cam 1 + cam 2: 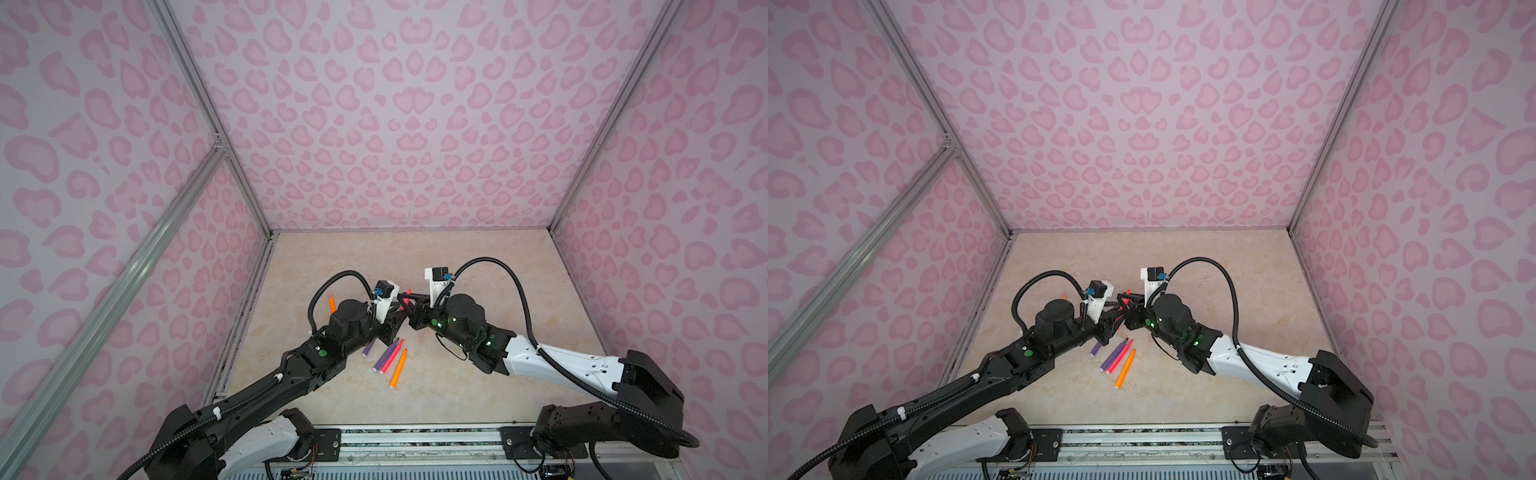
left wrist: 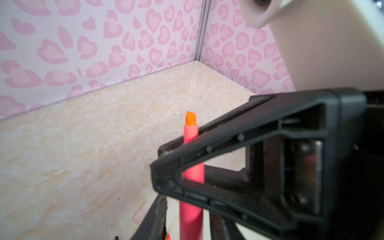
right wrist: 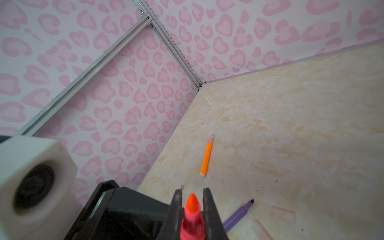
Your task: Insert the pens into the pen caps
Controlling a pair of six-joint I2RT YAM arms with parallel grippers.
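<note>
Clamping the pink pen (image 3: 192,216), the right fingers (image 3: 209,207) crowd the left fingers (image 2: 158,218) — their hold unclear — near loose caps (image 3: 282,214).

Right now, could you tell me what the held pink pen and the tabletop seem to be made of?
Pink pen: likely plastic, with a smooth, slightly glossy barrel and a felt-looking orange tip. Tabletop: marble-patterned beige, probably laminate or tile, with a faint sheen near the corner.
</note>
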